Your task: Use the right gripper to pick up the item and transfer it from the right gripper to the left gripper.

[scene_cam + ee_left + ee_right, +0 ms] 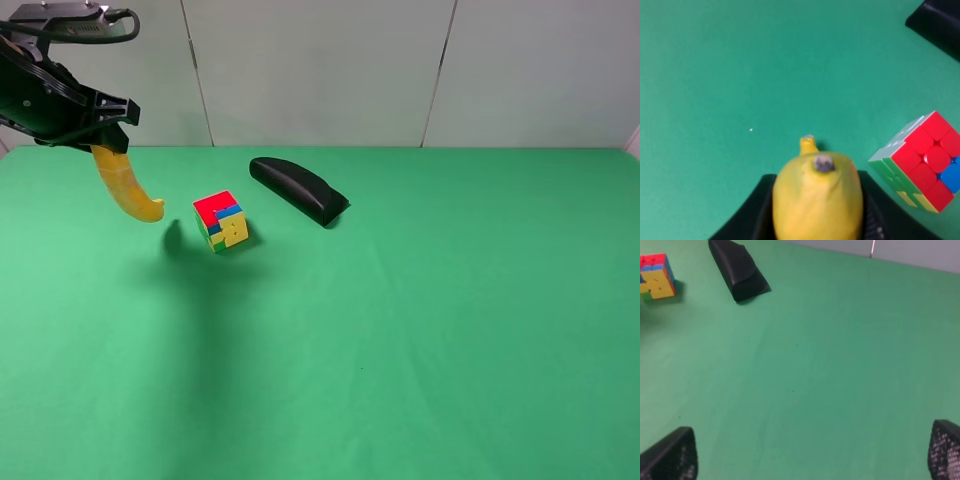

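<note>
Seemingly the handover is done: the left gripper (112, 140) is clamped on the banana (125, 187), holding it above the counter (430, 330); the right gripper (810, 452) stands apart, empty.

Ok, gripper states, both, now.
Left gripper: shut on the banana, held above the table.
Right gripper: open, empty.

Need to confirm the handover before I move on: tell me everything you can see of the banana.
The banana is yellow, curved and smooth-skinned, with a small dark tip. It hangs above the green table, clear of it, casting a shadow. The left gripper is shut on its upper end, black fingers on both sides. Nothing else touches it.
</note>
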`<state>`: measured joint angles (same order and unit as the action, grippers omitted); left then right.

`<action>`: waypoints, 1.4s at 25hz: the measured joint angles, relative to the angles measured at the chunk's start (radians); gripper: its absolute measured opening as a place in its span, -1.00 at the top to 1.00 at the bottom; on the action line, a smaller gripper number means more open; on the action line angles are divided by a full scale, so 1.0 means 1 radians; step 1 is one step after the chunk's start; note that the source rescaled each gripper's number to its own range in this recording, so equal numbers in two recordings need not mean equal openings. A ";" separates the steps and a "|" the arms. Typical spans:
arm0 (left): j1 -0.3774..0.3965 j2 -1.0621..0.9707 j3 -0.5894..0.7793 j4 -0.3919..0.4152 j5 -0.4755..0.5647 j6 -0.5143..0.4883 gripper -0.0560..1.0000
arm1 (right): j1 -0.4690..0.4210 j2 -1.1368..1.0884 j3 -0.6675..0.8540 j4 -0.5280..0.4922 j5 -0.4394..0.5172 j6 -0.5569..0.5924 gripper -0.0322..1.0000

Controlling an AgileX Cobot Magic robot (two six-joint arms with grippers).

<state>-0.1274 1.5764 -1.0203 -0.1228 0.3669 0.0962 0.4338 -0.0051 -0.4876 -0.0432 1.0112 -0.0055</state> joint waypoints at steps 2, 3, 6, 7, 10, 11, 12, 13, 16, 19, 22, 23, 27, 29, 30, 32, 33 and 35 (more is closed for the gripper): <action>0.000 0.000 0.000 0.000 0.000 0.000 0.74 | 0.000 0.000 0.000 0.000 0.000 0.000 -1.00; 0.000 0.000 0.000 0.000 -0.001 0.000 0.45 | 0.000 0.000 0.000 0.000 0.000 0.000 -1.00; 0.000 0.000 0.000 0.000 -0.008 0.001 -0.56 | 0.000 0.000 0.000 0.000 0.000 0.000 -1.00; 0.000 0.000 0.000 0.000 -0.008 0.001 -0.73 | 0.000 0.000 0.000 0.000 0.000 0.000 -1.00; 0.000 0.000 0.000 -0.001 -0.008 0.001 -0.92 | 0.000 0.000 0.000 0.000 0.000 0.000 -1.00; 0.000 0.000 0.000 -0.001 -0.008 0.001 -0.95 | 0.000 0.000 0.000 0.000 0.000 0.000 -1.00; 0.000 0.000 0.000 -0.001 -0.008 0.002 -0.96 | 0.000 0.000 0.000 0.000 0.000 0.000 -1.00; 0.000 0.000 0.000 -0.001 -0.008 0.003 -0.98 | 0.000 0.000 0.000 0.000 0.000 0.000 -1.00; 0.000 0.000 0.000 -0.001 -0.008 0.003 -0.99 | 0.000 0.000 0.000 0.000 0.000 0.000 -1.00; 0.000 0.000 0.000 -0.001 -0.008 0.003 -0.99 | 0.000 0.000 0.000 0.000 0.000 0.000 -1.00; 0.000 0.000 0.000 -0.001 -0.008 0.003 -0.99 | 0.000 0.000 0.000 0.000 0.000 0.000 -1.00; 0.000 0.000 0.000 -0.001 -0.008 0.003 -0.99 | 0.000 0.000 0.000 0.000 0.000 0.000 -1.00; 0.000 0.000 0.000 -0.001 -0.008 0.003 -0.99 | 0.000 0.000 0.000 0.000 0.000 0.000 -1.00; 0.000 0.000 0.000 -0.001 -0.008 0.003 -0.99 | 0.000 0.000 0.000 0.000 0.000 0.000 -1.00; 0.000 0.000 0.000 -0.001 -0.008 0.003 -0.99 | 0.000 0.000 0.000 0.000 0.000 0.000 -1.00; 0.000 -0.002 0.000 -0.001 -0.008 0.003 -0.99 | 0.000 0.000 0.000 0.000 0.000 0.006 -1.00; 0.000 -0.006 0.000 -0.001 -0.008 0.003 -0.99 | 0.000 0.000 0.000 0.000 0.000 0.000 -1.00; 0.000 -0.017 0.000 -0.001 -0.008 0.004 -0.99 | 0.000 0.000 0.000 0.000 0.000 0.000 -1.00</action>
<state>-0.1274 1.5592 -1.0203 -0.1237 0.3594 0.1000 0.4338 -0.0051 -0.4876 -0.0432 1.0112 -0.0055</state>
